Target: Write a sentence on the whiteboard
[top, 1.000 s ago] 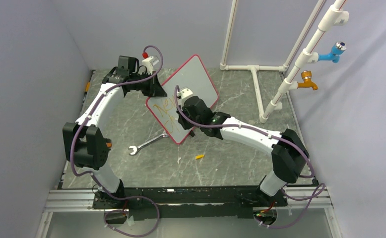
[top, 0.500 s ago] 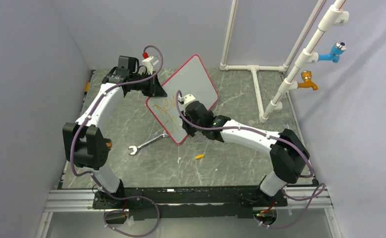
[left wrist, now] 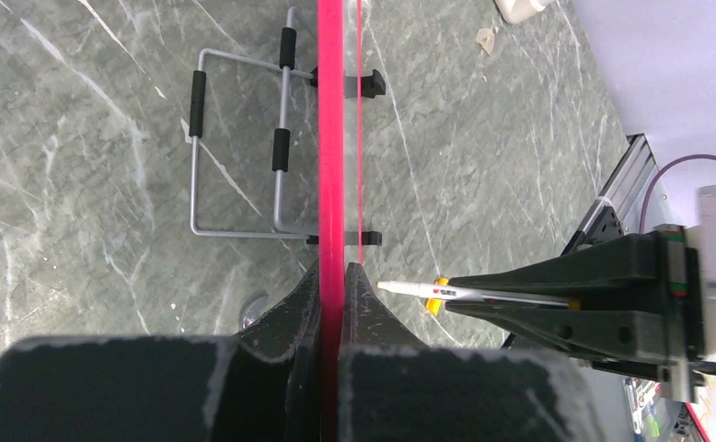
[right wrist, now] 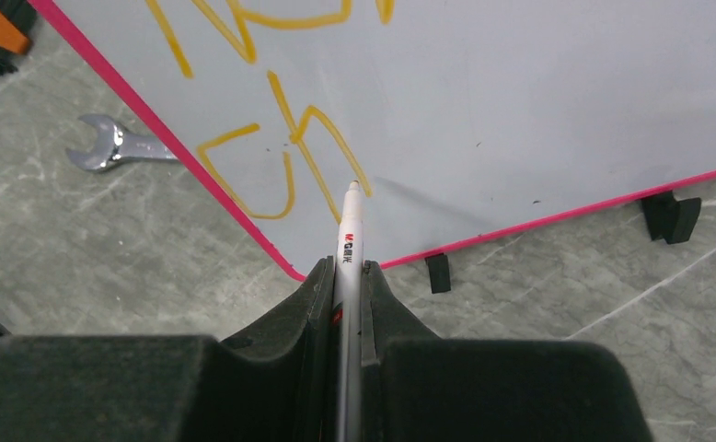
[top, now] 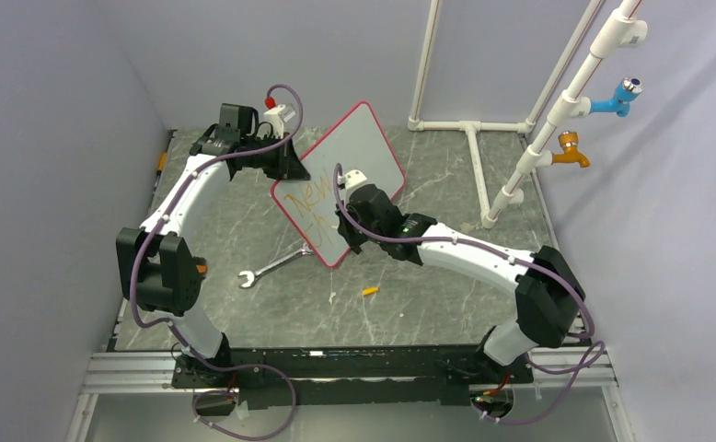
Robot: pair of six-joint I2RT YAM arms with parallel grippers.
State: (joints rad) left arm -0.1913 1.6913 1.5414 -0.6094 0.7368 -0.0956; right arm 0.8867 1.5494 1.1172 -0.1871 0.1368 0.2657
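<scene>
While my right fingers (right wrist: 375,296) clenched the slim white marker pen (right wrist: 348,238), its tip had moved down from "New" to "ch" in the orange handwritten sentence (top: 306,197), which needed more words. Beyond, my left fingers (left wrist: 303,308) clamped the red-framed white whiteboard (right wrist: 538,101), tilted on the table (right wrist: 566,313).

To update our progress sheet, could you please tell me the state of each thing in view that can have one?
Whiteboard: propped upright, tilted, frame clamped by the left jaws.
Sentence: unfinished, reads "New ch" so far.
Marker: uncapped, tip at the board.
Left jaws: shut on the whiteboard.
Right jaws: shut on the marker.
Wrench: lying flat, untouched.
</scene>
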